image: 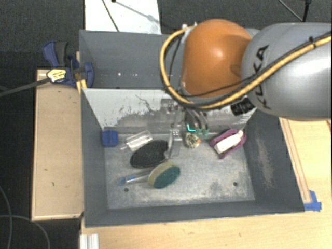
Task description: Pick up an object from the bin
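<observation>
The black oval foam pad point(149, 154), the likeliest pick, lay just left of the frame's centre in the grey metal bin point(218, 187), long axis roughly left-right, its right end just beside the claw point(175, 143), whose opening I could not tell, nothing visibly held.

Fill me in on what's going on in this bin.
The KUKA arm has its pincer low in the grey bin, at the right end of a black oval pad near the middle. Whether it grips anything cannot be told. A teal round scrubber lies just nearer the camera, a purple-and-white object to the right, a blue block and clear plastic piece to the left.
</observation>
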`<state>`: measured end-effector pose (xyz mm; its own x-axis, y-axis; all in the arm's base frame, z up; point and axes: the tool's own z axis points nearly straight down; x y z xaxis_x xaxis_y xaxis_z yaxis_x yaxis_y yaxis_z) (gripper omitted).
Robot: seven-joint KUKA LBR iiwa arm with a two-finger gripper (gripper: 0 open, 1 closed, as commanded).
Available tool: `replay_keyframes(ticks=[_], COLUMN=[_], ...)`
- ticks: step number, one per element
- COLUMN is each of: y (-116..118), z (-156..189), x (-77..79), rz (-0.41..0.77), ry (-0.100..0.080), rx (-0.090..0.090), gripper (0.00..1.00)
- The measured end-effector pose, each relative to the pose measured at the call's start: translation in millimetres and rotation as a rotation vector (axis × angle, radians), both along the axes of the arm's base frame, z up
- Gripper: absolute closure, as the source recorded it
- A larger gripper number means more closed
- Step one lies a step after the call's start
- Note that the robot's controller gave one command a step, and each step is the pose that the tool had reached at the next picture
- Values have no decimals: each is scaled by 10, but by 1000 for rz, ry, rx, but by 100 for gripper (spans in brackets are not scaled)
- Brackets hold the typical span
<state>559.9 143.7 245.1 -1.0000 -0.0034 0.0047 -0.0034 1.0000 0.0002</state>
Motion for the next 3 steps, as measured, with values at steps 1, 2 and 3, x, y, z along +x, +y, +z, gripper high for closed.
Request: replay_keyframes(ticks=[1,2,3], y=[-172,-207,-202], z=[-1435,-1665,-1660], x=[-116,-412,-434], rz=[226,74,72], ry=[-7,-33,-23], rx=[2,7,7], gripper=[0,0,100])
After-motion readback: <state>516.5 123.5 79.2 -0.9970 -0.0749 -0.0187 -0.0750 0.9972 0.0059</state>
